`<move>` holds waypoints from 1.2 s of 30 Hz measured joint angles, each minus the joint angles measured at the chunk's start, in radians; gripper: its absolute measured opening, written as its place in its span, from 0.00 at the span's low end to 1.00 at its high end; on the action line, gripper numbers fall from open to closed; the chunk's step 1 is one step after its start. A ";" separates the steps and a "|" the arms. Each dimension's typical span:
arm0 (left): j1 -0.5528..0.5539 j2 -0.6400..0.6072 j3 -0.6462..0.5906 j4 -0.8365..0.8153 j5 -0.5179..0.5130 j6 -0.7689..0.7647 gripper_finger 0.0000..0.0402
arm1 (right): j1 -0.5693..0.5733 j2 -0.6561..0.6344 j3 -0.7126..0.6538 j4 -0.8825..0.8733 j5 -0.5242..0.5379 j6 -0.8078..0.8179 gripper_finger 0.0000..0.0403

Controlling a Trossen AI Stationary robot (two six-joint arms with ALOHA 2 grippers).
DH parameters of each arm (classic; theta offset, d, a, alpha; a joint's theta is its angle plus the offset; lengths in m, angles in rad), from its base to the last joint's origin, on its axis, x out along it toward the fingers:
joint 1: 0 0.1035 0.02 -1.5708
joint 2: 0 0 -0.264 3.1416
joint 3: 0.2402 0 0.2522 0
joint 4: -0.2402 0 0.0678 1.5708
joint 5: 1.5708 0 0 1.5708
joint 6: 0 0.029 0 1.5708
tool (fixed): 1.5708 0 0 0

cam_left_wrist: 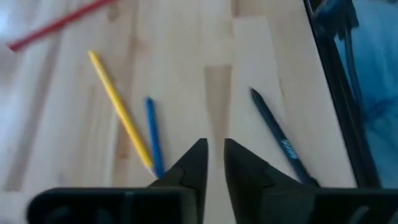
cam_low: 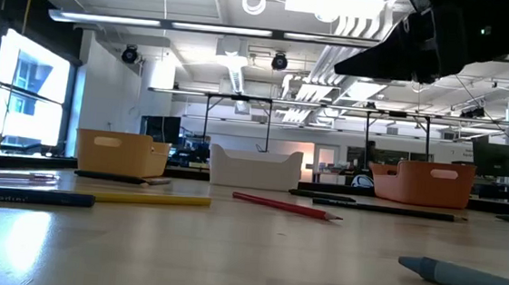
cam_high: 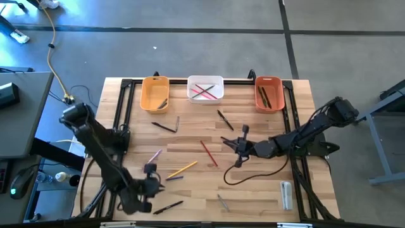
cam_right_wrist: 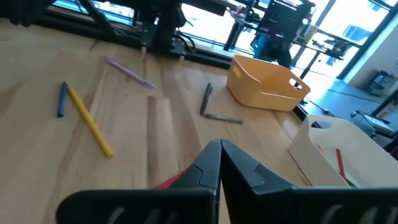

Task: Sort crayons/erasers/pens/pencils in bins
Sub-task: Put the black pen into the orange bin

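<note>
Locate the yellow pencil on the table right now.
In the high view, the yellow pencil lies on the table's left half, near the front edge, beside a short blue crayon and just right of the left gripper.

Around the wooden table (cam_high: 253, 190) lies a grey floor (cam_high: 190, 44) crossed by dark seams, a yellow cable (cam_high: 53, 60) trails off to the table's left beside a grey desk (cam_high: 22, 114), and beyond the table bright windows (cam_low: 31, 84) and white ceiling lights (cam_low: 256, 2) fill an open workshop.

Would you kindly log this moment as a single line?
left gripper: slightly open, empty, over table near yellow pencil | right gripper: shut, empty, mid-table | white bin: holds pencils
</note>
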 joint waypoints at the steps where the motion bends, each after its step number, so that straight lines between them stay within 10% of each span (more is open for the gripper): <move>1: -0.008 0.026 0.027 -0.023 0.016 -0.023 0.14 | 0.005 0.000 0.000 0.001 0.000 0.000 0.00; 17: -0.061 0.271 0.175 -0.071 0.191 -0.299 0.44 | 0.017 0.000 0.001 -0.016 0.000 0.008 0.00; 36: -0.064 0.362 0.180 -0.113 0.235 -0.294 0.37 | 0.017 0.000 0.001 -0.031 -0.002 0.023 0.00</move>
